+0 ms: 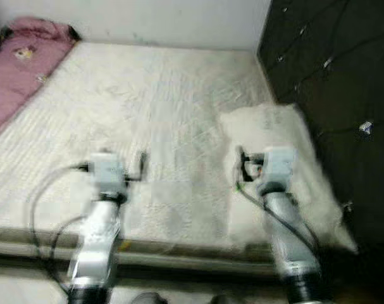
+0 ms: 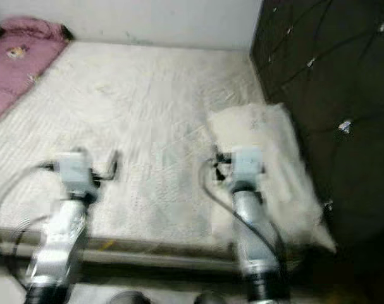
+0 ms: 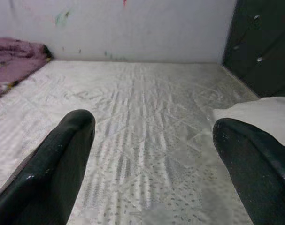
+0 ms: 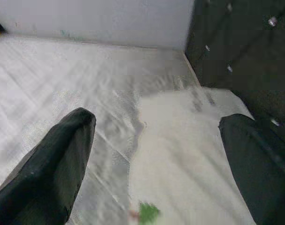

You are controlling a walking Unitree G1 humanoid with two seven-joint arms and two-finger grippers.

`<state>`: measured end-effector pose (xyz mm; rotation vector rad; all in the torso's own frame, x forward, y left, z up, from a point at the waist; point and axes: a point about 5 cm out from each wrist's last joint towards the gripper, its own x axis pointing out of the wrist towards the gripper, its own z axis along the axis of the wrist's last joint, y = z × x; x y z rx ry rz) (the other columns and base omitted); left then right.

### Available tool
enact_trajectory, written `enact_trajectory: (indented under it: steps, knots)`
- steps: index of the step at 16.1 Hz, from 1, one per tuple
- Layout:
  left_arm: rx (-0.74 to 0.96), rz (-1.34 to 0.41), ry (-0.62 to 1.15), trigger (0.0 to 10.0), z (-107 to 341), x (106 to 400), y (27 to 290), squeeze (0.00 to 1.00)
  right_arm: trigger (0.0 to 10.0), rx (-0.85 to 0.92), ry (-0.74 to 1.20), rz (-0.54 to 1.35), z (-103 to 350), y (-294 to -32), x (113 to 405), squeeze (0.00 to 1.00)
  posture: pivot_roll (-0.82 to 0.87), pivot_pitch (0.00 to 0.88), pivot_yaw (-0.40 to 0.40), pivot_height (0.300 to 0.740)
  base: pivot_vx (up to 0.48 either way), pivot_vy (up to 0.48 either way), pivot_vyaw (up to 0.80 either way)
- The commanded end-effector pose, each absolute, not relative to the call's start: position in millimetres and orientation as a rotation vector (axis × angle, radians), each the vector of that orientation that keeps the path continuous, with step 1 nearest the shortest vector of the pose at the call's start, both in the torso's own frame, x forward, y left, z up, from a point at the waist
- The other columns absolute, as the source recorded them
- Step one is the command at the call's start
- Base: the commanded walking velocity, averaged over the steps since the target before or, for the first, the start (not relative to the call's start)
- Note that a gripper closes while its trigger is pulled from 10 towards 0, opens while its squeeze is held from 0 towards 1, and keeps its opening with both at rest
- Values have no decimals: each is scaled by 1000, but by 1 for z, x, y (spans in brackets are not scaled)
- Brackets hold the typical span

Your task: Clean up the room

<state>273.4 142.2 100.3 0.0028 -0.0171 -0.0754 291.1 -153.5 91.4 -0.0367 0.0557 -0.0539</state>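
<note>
**Two open claws are held out level over the bed as the robot moves along it**

The robot is moving along the edge of the bed [image 1: 173, 114], and both arms are stretching forward over the quilted mattress. The right claw [image 4: 156, 159] is hovering well above the white pillow [image 1: 286, 158], which is lying flat on the mattress, close against the dark padded headboard [image 1: 331, 76]. Its two black fingers [image 4: 53, 164] are standing wide apart and are holding nothing. The left claw [image 3: 154, 159] is also wide open and empty, over bare mattress beside the pillow.

The step in hand is probably moving along the bed, leaving the pillow where it is. To take the pillow later, I think the right claw should be coming down on the near edge of the pillow, so that one finger goes under the soft border and the other presses on top. The pillow is soft and will be sagging when it is lifted, so the left claw could be supporting the other side.

The mattress is pale, with a stitched pattern and no sheet. A pink blanket [image 1: 21, 63] is lying bunched at the far left corner, well apart from the pillow. A white wall [image 3: 133, 28] is closing the far side of the bed. The head views are a little blurred.
</note>
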Motion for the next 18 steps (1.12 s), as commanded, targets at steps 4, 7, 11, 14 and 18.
enact_trajectory:
  steps: [4, 7, 11, 14, 18]
  knots:
    - [24, -54, -21, 10000, 102, 274, 150, 0, 10000, -27, 33, -38, 97, -148, 294, 0, 87, 0, -21, 740, 0, 480, 0]
    - [23, -52, -18, 10000, 102, 273, 149, 0, 10000, -31, 37, -36, 97, -148, 293, 0, 86, 0, -23, 740, 0, 480, 0]
    - [22, -50, -14, 10000, 101, 274, 150, 0, 10000, -23, 38, -32, 96, -147, 293, 0, 86, 0, -23, 740, 0, 480, 0]
    - [22, -48, -13, 10000, 101, 274, 149, 0, 10000, -26, 43, -30, 96, -148, 294, 0, 83, 0, -23, 740, 0, 480, 0]
    - [19, -53, -19, 10000, 102, 275, 148, 0, 10000, -28, 47, -30, 95, -147, 294, 0, 82, 0, -22, 740, 0, 480, 0]
